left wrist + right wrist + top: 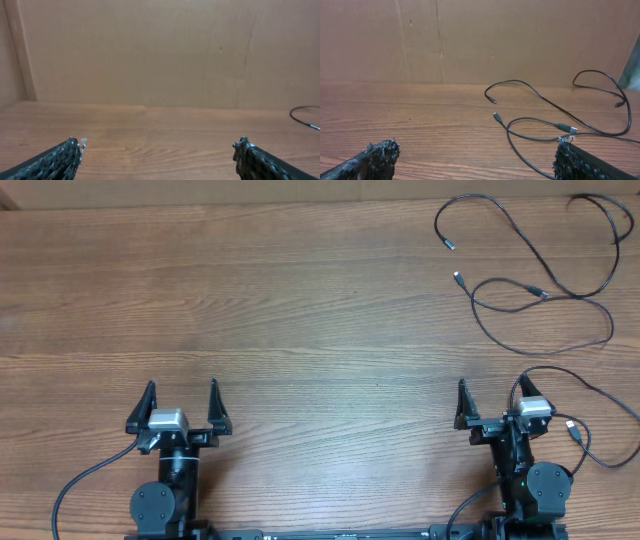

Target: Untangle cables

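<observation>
The cables (530, 285) lie as thin black loose strands at the table's far right, looping and crossing one another. Small plug ends (450, 243) point different ways. In the right wrist view the cables (540, 102) spread ahead and to the right, and one strand runs close by the right fingertip (565, 152). My right gripper (491, 388) (476, 150) stands open and empty, nearer than the cables. My left gripper (181, 386) (157, 149) is open and empty at the near left, far from them. One cable loop (305, 114) shows at the left wrist view's right edge.
Another thin black cord with a plug (573, 427) curls beside the right arm's base. A brown cardboard wall (480, 40) closes off the table's far side. Bare wood tabletop (300, 310) spans the left and middle.
</observation>
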You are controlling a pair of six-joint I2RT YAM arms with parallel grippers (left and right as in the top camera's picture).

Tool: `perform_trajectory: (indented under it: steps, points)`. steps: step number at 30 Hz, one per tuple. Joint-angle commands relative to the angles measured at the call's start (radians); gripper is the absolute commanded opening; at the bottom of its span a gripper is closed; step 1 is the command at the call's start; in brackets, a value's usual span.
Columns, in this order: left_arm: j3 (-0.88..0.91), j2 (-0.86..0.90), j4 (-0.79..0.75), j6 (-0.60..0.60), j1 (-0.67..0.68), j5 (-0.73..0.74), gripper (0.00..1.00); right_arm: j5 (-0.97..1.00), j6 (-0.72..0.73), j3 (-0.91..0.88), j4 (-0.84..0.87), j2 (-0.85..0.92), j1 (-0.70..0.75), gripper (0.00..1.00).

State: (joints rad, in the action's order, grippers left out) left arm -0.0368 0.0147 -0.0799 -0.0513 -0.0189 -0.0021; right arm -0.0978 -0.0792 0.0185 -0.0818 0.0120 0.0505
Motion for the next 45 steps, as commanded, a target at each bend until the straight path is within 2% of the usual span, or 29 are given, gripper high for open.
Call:
perform_trajectory:
  steps: [1, 7, 13, 26, 45]
  points:
    - [0.032, -0.011, -0.028, 0.010, 0.006, -0.045, 1.00, -0.001, -0.004, -0.010, 0.005, -0.009, -0.006, 1.00]
    - [0.032, -0.012, -0.010, 0.010, 0.006, -0.123, 0.99, -0.001, -0.004, -0.010, 0.005, -0.009, -0.006, 1.00]
    - [0.032, -0.012, 0.150, 0.005, 0.006, -0.137, 1.00, -0.001, -0.004, -0.010, 0.005, -0.009, -0.006, 1.00]
    - [0.032, -0.012, 0.147, 0.029, 0.006, -0.165, 0.99, -0.001, -0.004, -0.010, 0.005, -0.009, -0.006, 1.00]
    - [0.031, -0.012, 0.157, -0.009, 0.006, -0.092, 0.99, -0.001, -0.004, -0.010, 0.005, -0.009, -0.006, 1.00]
